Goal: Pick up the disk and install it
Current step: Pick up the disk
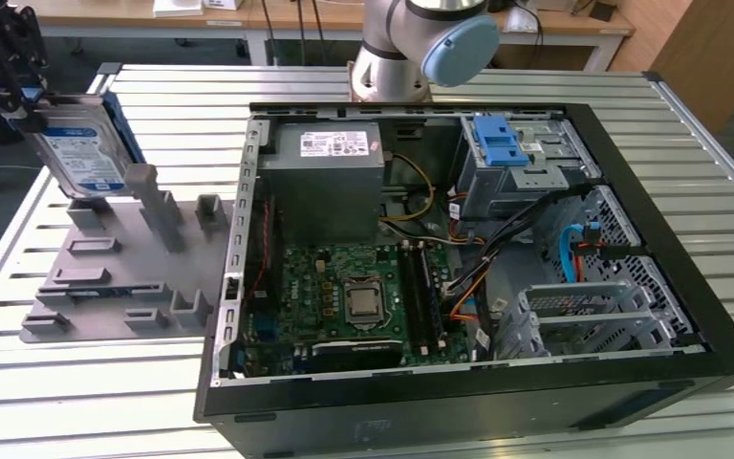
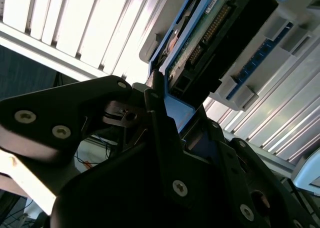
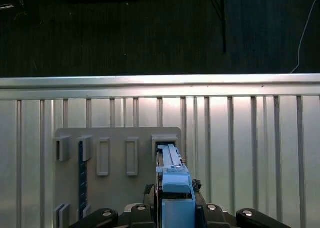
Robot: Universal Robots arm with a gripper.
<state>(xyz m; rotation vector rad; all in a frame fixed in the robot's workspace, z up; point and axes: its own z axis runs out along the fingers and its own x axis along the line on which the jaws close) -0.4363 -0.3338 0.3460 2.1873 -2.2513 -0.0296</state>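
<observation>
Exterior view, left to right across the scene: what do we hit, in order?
disk, held in the gripper → grey power supply box → blue latch → blue cable

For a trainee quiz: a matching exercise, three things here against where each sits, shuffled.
1. silver disk in blue plastic frame
2. grey metal box, white label
3. green circuit board

A. flat on the black case's floor
B. held upright by the black gripper at the grey rack
C. in the case, nearest the arm's base

Pairs: 1-B, 2-C, 3-A.
</observation>
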